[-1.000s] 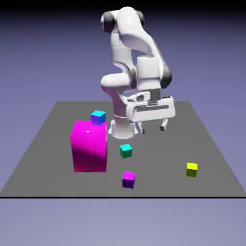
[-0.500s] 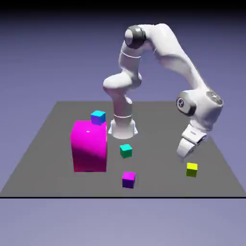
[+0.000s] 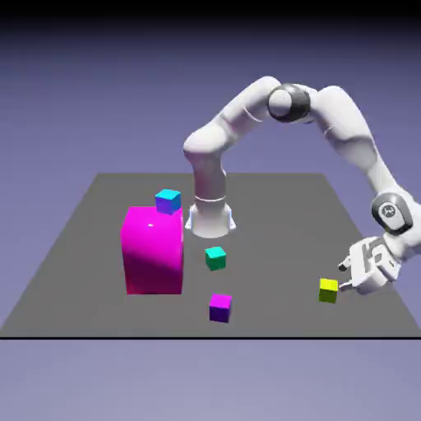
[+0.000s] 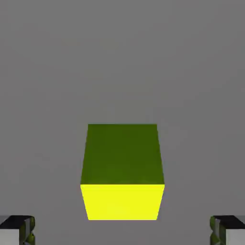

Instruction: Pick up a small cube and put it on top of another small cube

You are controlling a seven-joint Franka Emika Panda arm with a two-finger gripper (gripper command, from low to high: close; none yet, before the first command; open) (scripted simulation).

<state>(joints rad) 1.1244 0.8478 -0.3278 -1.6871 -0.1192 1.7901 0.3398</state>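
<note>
The small yellow-green cube (image 3: pixel 328 289) rests on the grey table near the exterior view's right front. My gripper (image 3: pixel 344 277) is low beside it on its right side, pointing at it, jaws open and apart from it. In the hand view the cube (image 4: pixel 122 172) fills the lower middle, just ahead of the open gripper (image 4: pixel 122 235). Both grey fingertips (image 4: pixel 16 230) sit wide at the bottom corners with nothing between them. A teal-green small cube (image 3: pixel 215 258) and a purple small cube (image 3: pixel 219 307) lie near the table's middle.
A big magenta block (image 3: pixel 152 251) stands left of centre, with a small blue cube (image 3: pixel 168 201) at its far top edge. The robot's base (image 3: pixel 210 218) rises behind the teal-green cube. The table's front edge (image 3: pixel 205 336) runs just below the purple cube.
The arm has swung from above the base out to the exterior view's right and dropped low beside the yellow-green cube. The jaws stayed open and no cube moved.
</note>
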